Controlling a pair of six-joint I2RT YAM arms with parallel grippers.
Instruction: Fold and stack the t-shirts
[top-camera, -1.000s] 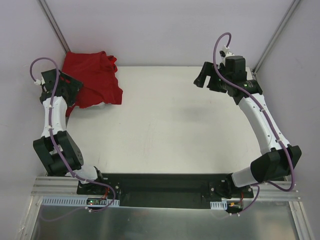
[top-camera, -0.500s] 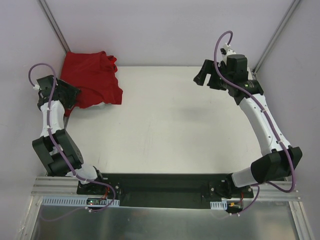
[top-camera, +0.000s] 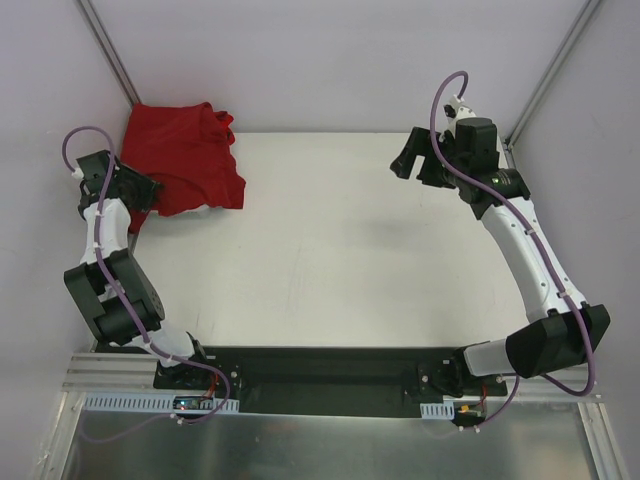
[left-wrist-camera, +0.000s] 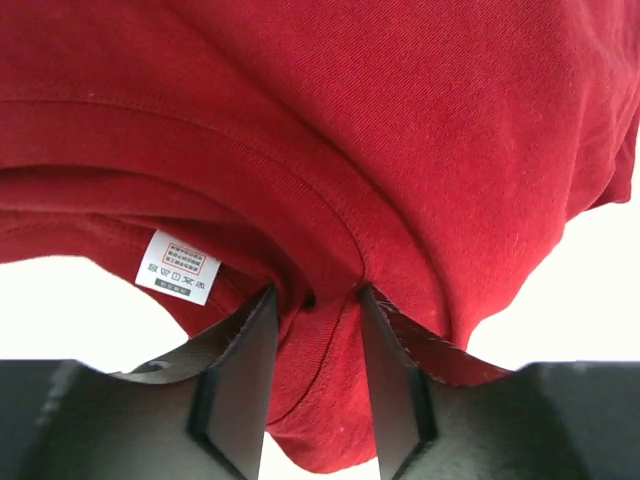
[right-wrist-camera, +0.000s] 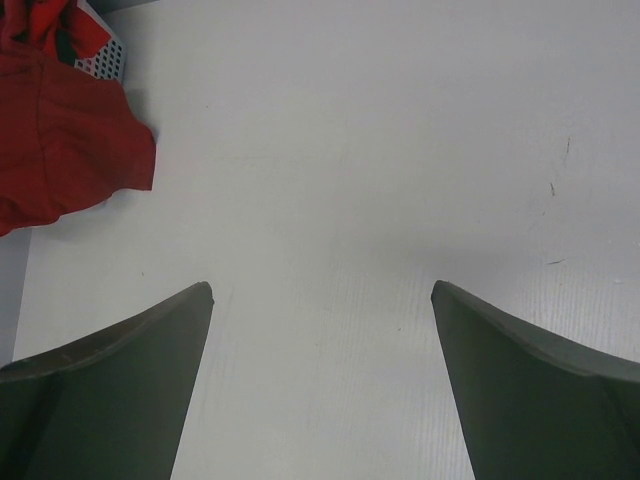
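The shirts (top-camera: 185, 160) heap in the far-left corner of the table (top-camera: 330, 250), spilling over its left edge. There the left gripper (left-wrist-camera: 315, 300) is closing on a red fold beside the label (left-wrist-camera: 177, 266), not yet tight. The right gripper (right-wrist-camera: 320, 287), jaws wide apart, hangs over open white surface at the far right. Pale walls (top-camera: 320, 60) stand close around.

Top cam: fixed, high behind arm bases, looks down on whole table (top-camera: 330, 250). L wrist cam: v. close on red t-shirts (left-wrist-camera: 330, 120), past L gripper (left-wrist-camera: 315, 297). R wrist cam: higher, past R gripper (right-wrist-camera: 320, 288), over table to far-left corner. All 3 share shirts.
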